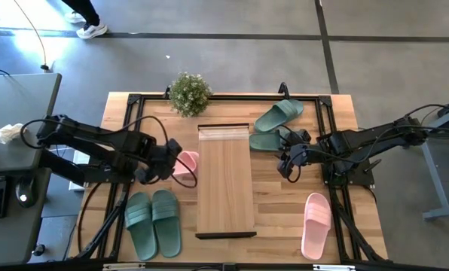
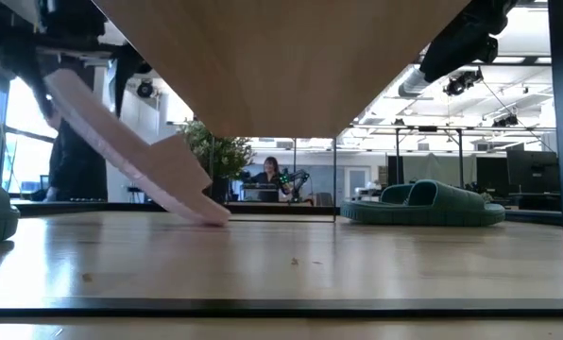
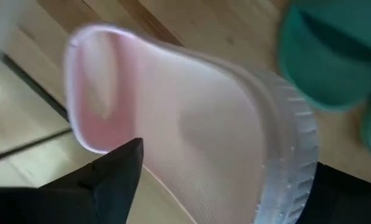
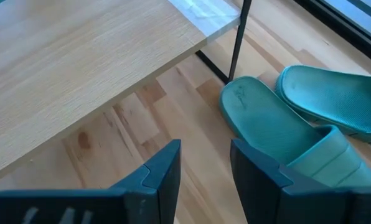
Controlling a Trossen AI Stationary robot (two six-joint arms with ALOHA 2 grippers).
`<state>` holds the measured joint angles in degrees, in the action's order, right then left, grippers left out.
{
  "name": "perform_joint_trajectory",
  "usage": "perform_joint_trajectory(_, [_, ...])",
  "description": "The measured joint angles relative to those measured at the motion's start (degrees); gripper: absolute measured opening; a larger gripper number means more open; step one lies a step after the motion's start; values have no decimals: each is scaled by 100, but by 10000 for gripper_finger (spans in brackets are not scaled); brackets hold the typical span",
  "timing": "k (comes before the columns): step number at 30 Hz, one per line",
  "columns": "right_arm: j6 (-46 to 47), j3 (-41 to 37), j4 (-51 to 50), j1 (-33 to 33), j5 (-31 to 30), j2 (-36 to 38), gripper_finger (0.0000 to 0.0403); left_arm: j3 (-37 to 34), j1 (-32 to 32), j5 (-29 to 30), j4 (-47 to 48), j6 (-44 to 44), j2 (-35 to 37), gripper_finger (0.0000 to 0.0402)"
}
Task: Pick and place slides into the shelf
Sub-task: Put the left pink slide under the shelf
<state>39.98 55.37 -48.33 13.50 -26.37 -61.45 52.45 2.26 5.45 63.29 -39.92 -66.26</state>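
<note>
Left gripper [image 1: 172, 164] jaws wide around tilted pink slide [image 1: 187, 164]; right gripper [image 1: 286, 162] jaws empty, parted. Advise: slide it flat under shelf [image 1: 224, 188].

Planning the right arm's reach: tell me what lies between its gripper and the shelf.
Only bare tabletop separates the right gripper from the shelf, as the right wrist view shows.

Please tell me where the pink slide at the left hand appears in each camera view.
High view: pink slide left of the shelf, at the left hand.
Low view: left, tilted, toe on the table.
Left wrist view: fills the centre.
Right wrist view: not visible.
Shared landmark: the shelf.
</note>
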Motion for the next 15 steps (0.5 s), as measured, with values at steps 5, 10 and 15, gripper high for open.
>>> perform_joint_trajectory(5, [-144,0,-52,0,-7,0,128,41,0,-210,513,-418,-129,306])
perform_joint_trajectory(10, [-190,0,-110,-2,-7,-1,128,350,0,-348,1046,-800,-129,299])
perform_joint_trajectory(15, [-277,0,-119,-1,1,0,129,695,0,-350,1236,-810,-146,299])
